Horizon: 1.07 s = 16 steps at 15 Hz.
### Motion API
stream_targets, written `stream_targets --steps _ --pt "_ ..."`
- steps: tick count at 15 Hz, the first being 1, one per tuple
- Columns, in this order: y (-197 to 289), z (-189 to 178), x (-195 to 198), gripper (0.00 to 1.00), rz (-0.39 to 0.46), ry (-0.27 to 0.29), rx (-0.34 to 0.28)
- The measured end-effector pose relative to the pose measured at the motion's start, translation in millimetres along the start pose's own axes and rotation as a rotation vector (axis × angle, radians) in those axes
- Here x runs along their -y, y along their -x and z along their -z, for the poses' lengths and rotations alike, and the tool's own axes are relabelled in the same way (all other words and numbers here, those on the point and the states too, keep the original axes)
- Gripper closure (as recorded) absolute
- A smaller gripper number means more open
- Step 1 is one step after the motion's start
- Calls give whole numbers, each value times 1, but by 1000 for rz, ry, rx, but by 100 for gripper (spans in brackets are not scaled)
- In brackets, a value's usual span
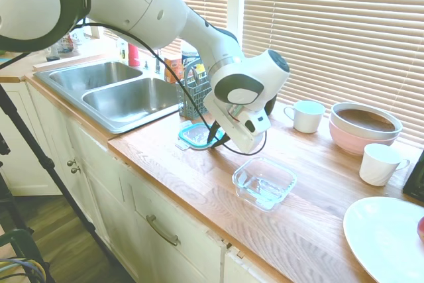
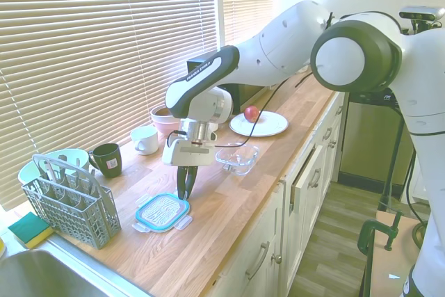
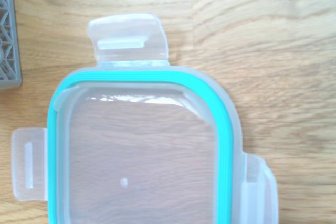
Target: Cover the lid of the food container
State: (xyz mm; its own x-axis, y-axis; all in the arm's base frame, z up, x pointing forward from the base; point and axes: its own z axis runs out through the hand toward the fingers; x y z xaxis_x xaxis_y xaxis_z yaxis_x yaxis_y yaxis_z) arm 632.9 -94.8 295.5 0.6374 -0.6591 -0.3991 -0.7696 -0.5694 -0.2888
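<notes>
The lid [image 1: 199, 135] [image 2: 163, 212] lies flat on the wooden counter, clear in the centre with a teal rim and clear side flaps. It fills the wrist view [image 3: 142, 156]. My gripper [image 2: 185, 196] [image 1: 213, 142] points down just above the lid's edge on the container side. Its fingers are partly open and hold nothing. The food container [image 1: 264, 182] [image 2: 238, 158], a clear glass rounded-square dish, stands open on the counter a short way beyond the gripper.
A grey cutlery basket [image 2: 69, 203] stands next to the lid, with the sink [image 1: 126, 94] beyond it. Along the window are a teal bowl [image 2: 42, 165], a dark mug [image 2: 108, 160], a white mug [image 1: 308, 116] and stacked pink and grey bowls [image 1: 366, 127]. A white plate [image 1: 387, 236] lies further along.
</notes>
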Motion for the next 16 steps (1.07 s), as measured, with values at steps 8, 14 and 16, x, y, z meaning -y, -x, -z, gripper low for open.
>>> stream_targets --steps 8,14,16 --pt "3 6 0 100 22 10 -11" --pt "42 45 8 100 76 27 -69" --pt "57 61 10 100 84 34 -94"
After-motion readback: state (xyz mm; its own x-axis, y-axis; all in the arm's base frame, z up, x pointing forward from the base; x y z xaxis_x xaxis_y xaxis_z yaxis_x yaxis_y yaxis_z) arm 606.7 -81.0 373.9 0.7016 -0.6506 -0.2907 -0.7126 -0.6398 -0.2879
